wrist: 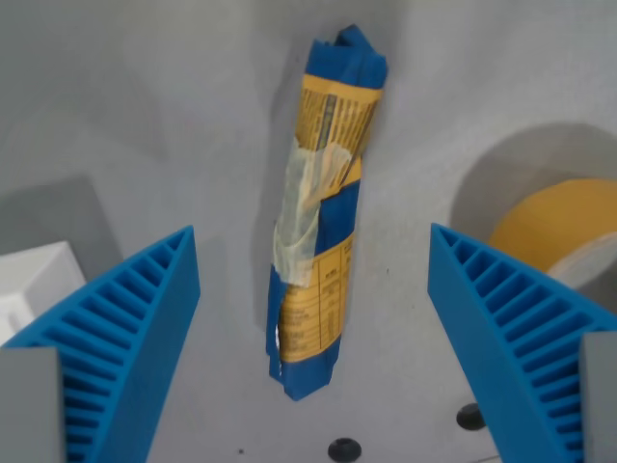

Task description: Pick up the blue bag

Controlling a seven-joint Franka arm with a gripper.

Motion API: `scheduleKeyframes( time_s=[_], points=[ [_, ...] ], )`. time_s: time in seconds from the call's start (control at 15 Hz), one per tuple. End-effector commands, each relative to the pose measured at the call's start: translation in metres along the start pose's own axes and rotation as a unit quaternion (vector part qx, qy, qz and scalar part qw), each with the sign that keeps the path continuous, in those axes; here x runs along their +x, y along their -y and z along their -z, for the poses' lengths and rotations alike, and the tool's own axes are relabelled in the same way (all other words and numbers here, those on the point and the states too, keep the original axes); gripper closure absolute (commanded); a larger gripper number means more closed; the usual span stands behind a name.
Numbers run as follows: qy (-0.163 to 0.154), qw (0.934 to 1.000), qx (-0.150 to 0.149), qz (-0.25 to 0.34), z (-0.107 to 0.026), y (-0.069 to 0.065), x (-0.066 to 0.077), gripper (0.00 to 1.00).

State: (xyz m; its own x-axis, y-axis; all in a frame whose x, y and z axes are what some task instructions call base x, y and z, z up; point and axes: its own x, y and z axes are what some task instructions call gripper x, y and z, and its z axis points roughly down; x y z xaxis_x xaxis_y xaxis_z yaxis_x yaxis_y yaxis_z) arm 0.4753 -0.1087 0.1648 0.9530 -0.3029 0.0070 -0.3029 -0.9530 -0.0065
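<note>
The blue bag [318,222] is rolled up into a long bundle with a yellow printed label and clear tape around its middle. It lies on the grey surface, running from the top centre down to the lower centre of the wrist view. My gripper [313,289] is open, with its blue ribbed fingers [135,328] on either side of the bag's lower half. Neither finger touches the bag. I cannot tell how far above the surface the fingers are.
A roll of yellow tape [569,236] lies at the wrist view's right, behind the right finger. A white block [34,285] sits at the wrist view's left edge. Two small dark holes [344,449] mark the grey surface near the bottom.
</note>
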Motion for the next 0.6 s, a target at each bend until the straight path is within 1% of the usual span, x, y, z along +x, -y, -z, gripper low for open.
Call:
scheduleKeyframes(
  time_s=[0.07,0.4,0.53,0.6],
  points=[
    [-0.059,0.997,0.021,-0.046,-0.002,-0.005,-0.011,0.0],
    [-0.067,0.9972,0.021,-0.027,0.004,-0.008,-0.02,0.0],
    [-0.067,0.9972,0.02,-0.025,-0.005,-0.007,-0.014,0.0],
    [-0.067,0.9973,0.02,-0.025,-0.01,-0.007,-0.013,0.0]
  ],
)
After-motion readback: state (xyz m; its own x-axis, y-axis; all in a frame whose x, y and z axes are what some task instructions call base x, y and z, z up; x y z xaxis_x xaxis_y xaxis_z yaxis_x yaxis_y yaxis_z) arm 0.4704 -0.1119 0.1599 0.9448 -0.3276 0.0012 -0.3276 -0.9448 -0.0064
